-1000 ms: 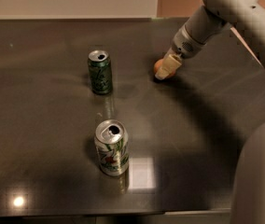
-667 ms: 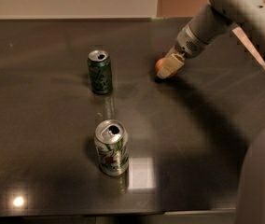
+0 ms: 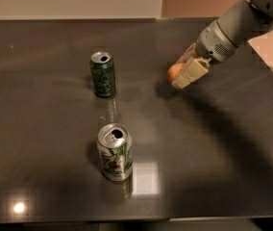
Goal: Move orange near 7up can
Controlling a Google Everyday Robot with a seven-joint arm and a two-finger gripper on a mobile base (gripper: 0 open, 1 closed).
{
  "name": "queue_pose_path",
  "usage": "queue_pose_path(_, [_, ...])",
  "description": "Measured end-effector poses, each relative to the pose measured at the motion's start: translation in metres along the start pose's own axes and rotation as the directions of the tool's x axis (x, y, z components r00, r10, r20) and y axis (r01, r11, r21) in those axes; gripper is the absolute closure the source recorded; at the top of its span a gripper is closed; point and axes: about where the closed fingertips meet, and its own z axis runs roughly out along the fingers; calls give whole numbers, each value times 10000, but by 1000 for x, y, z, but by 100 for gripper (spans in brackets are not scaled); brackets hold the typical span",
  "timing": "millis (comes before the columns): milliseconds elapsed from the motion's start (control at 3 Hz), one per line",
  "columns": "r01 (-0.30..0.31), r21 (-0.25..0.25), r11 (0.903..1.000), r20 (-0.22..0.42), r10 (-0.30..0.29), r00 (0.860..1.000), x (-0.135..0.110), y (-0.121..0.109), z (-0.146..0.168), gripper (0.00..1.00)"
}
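The orange (image 3: 174, 72) is held between the beige fingers (image 3: 188, 72) of my gripper (image 3: 180, 69) at the right back of the dark table. It hangs just above the surface, with its shadow beneath it. The 7up can (image 3: 115, 152), silver-white with green streaks and a red spot, stands upright and opened near the front middle, well to the left of and nearer than the gripper. The arm reaches in from the upper right.
A dark green can (image 3: 103, 74) stands upright at the back left of the middle, left of the orange. The dark glossy table (image 3: 213, 167) ends at a front edge along the bottom. A wall runs behind the table.
The gripper with the orange in it has risen slightly off the table and shifted a little to the right. Both cans have stayed put.
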Motion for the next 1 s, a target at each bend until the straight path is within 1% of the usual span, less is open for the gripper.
queue_pose_path(333, [895, -923, 9917, 202, -880, 9959, 4, 62, -12, 100])
queue_pose_path(667, [1802, -1646, 9698, -1, -1827, 9832, 5, 115, -8, 100])
queue_pose_path(1000, [2477, -2256, 9422, -141, -2574, 9662, 2, 154, 0, 100])
